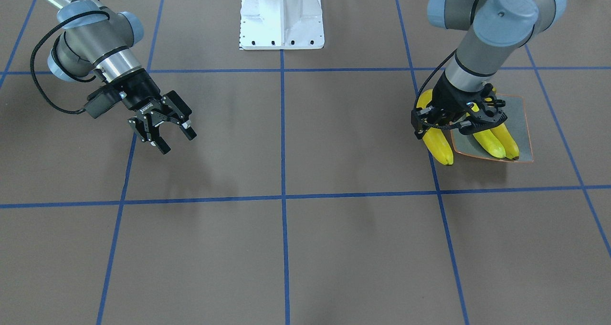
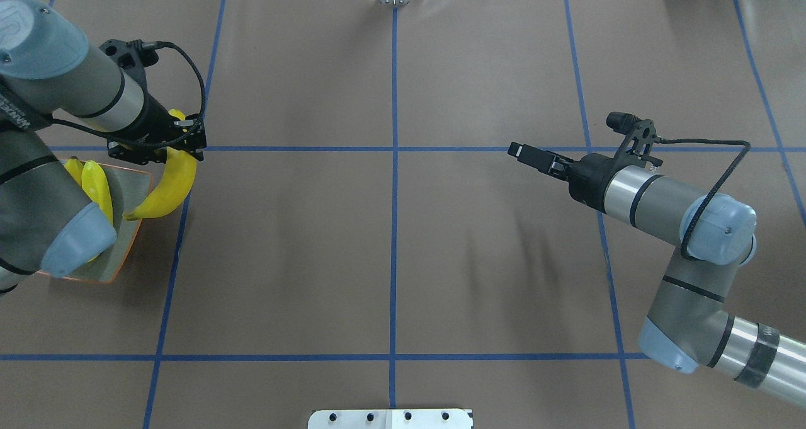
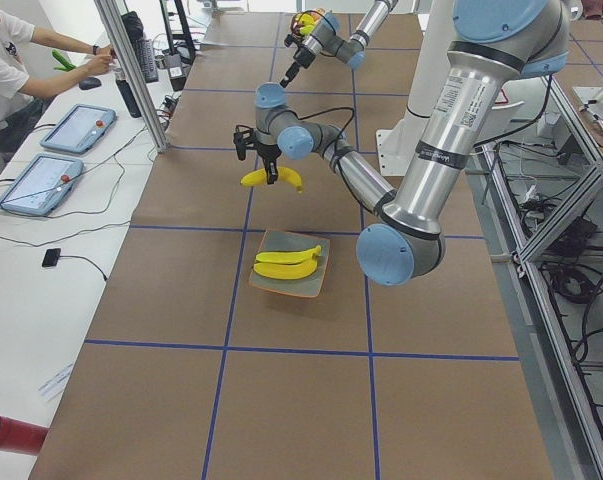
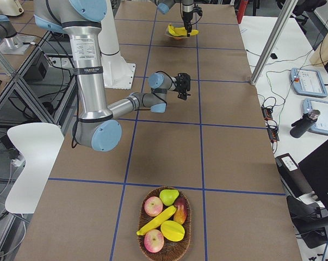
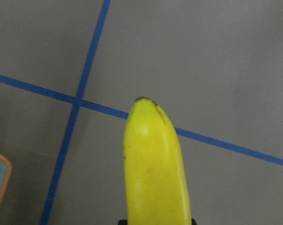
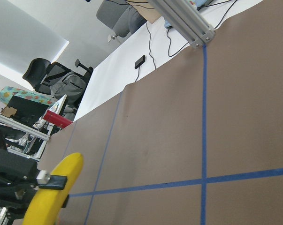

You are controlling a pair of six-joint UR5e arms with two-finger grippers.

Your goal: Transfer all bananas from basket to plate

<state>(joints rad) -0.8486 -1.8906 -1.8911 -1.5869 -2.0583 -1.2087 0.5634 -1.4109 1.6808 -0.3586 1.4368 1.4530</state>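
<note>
My left gripper (image 1: 444, 124) is shut on a yellow banana (image 1: 438, 143) and holds it in the air at the plate's edge nearest the table's middle; it also shows in the overhead view (image 2: 165, 189) and fills the left wrist view (image 5: 155, 168). The grey-green plate (image 1: 522, 124) holds two more bananas (image 1: 496, 141) side by side. My right gripper (image 1: 164, 127) is open and empty, hovering far from the plate. The basket (image 4: 166, 255) at the table's other end holds one banana (image 4: 155, 220).
The basket also holds apples, a pear (image 4: 168, 196) and a mango. The white robot base (image 1: 281, 17) stands at the table's back middle. Blue tape lines cross the brown table. An operator (image 3: 11, 70) sits at a side desk with tablets.
</note>
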